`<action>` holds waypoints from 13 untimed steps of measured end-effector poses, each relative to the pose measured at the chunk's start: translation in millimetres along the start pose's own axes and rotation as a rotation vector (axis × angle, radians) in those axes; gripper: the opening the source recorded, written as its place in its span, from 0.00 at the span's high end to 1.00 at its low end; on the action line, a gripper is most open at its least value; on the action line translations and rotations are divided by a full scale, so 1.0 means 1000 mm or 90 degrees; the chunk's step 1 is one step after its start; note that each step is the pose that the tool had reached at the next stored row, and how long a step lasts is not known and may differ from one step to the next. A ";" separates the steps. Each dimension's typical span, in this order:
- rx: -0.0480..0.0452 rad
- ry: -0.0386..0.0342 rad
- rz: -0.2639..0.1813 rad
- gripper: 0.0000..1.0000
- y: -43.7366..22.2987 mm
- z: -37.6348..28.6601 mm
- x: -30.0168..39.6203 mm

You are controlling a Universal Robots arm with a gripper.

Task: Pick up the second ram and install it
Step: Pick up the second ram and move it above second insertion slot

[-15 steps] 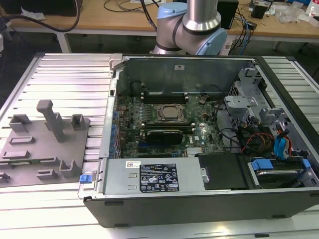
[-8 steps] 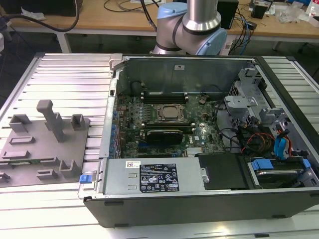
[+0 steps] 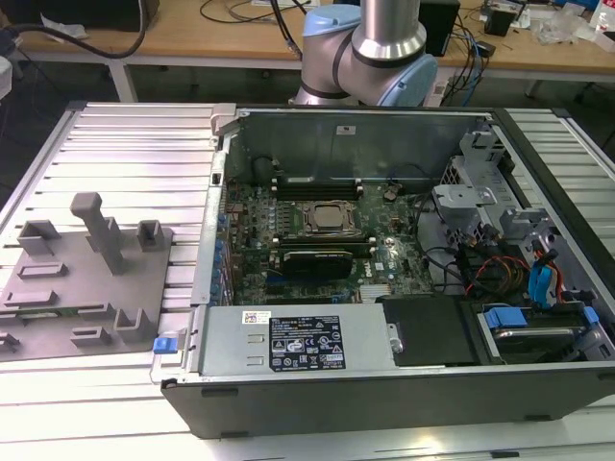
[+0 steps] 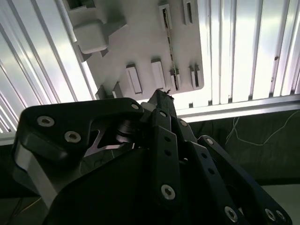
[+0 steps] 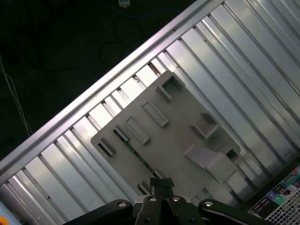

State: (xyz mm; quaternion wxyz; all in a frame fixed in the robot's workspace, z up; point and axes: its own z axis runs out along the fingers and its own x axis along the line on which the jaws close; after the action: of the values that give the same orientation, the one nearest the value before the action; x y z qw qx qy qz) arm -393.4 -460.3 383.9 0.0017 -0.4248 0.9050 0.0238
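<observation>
Your gripper (image 5: pixel 161 183) hangs above the grey holder tray (image 5: pixel 187 126), jaws closed and empty. Square it with the tray's second ram (image 3: pixel 60 309).

Background, with the slatted metal table (image 3: pixel 115 144) as our landmark. Beyond the table's far edge in the exterior view we note a wooden workbench (image 3: pixel 192 43) on white legs (image 3: pixel 123 79) (its top strewn with cables (image 3: pixel 468 53)). Off the table's rim, in the first wrist view, lies a dark floor (image 5: pixel 56 51); the second wrist view shows thin pale wires (image 4: pixel 262 133) on it. Bright light glares off the slats (image 4: pixel 225 47).
</observation>
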 end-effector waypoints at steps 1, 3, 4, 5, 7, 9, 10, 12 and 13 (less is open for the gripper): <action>-0.0002 0.0005 -0.010 0.89 0.0000 0.0000 0.0000; -0.0004 0.0013 -0.027 0.89 0.0000 0.0000 0.0000; -0.0005 0.0015 -0.031 0.89 0.0000 0.0000 0.0000; -0.0006 0.0017 -0.035 0.89 0.0000 0.0000 0.0000; -0.0008 0.0021 -0.045 0.89 0.0000 0.0000 0.0000; -0.0010 0.0024 -0.052 0.89 0.0000 0.0000 0.0000; -0.0011 0.0025 -0.054 0.89 0.0000 0.0000 0.0000; -0.0012 0.0028 -0.062 0.89 0.0000 0.0000 0.0000; -0.0014 0.0031 -0.068 0.89 0.0000 0.0000 0.0000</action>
State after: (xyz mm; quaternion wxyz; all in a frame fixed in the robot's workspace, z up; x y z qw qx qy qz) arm -393.4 -460.3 383.9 0.0004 -0.4725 0.8810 0.0236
